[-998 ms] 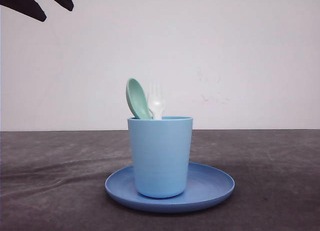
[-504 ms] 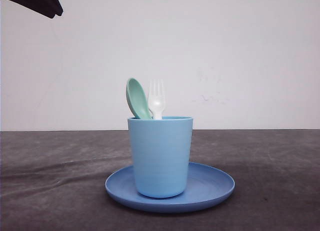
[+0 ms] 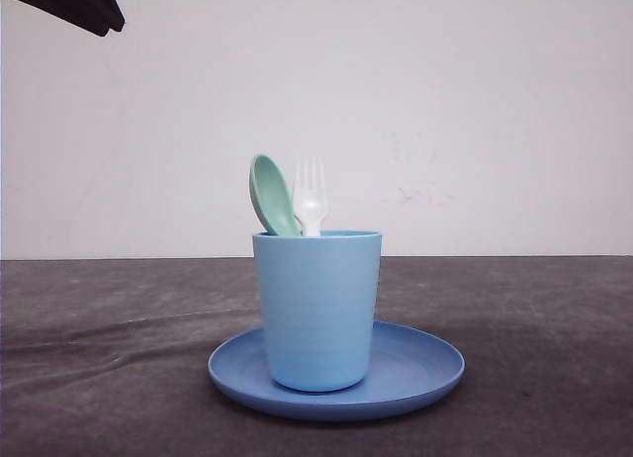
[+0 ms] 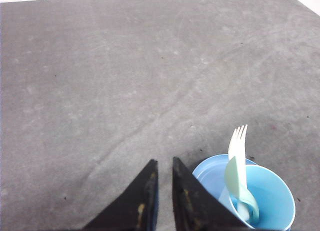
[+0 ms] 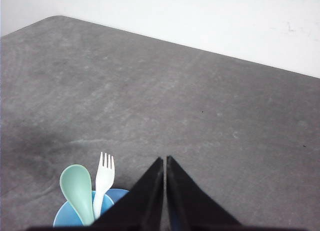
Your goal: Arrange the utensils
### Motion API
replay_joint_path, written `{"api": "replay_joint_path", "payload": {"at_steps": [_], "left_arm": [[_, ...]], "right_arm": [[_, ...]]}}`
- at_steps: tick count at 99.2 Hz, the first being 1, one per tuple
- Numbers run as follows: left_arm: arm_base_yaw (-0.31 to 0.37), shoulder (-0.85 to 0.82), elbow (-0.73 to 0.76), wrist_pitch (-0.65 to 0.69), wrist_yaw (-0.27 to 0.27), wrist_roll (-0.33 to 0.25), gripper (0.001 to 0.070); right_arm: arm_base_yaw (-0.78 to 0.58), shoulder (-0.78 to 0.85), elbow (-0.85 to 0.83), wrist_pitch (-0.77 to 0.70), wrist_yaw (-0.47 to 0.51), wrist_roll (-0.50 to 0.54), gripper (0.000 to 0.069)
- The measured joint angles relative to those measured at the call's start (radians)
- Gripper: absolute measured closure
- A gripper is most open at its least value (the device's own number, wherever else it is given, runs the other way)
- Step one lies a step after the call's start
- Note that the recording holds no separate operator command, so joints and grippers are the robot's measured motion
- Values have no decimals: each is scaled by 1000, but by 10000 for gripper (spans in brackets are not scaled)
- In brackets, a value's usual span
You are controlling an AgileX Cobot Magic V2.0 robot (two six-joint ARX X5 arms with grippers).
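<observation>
Item count: one white fork [image 3: 310,195], tines up, and one mint-green spoon [image 3: 271,194], bowl up, giving two utensils in total. One light blue cup [image 3: 317,309] contains both. One blue round plate [image 3: 415,373] supports the cup. One grey table [image 3: 534,319] carries the set. The spoon stands at 9 o'clock from the fork.

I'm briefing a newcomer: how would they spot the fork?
On the dark grey table, a round blue plate carries a light blue cup. Two utensils stand inside; the white plastic fork shows tines, unlike the mint-green spoon left of it.
</observation>
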Motion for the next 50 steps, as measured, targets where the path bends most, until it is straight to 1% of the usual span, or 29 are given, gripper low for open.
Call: {"api": "replay_joint_path", "payload": {"at_steps": [7,16,24,35,44,50], "left_arm": [[0,0,0,0,0,6,684],[8,-3,0,1,-4,41,684],[37,-21,0,10,-4,81,684],[110,-66,-6,76,-4,124,684],[202,-131,-54,140,3,135,684],[267,-178,-108,159,27,140,684]], "right_arm": [[0,0,0,0,0,0,684],[0,0,0,0,0,0,684],[0,0,0,0,0,0,684],[0,0,0,0,0,0,684],[0,0,0,0,0,0,684],[0,0,0,0,0,0,684]]}}
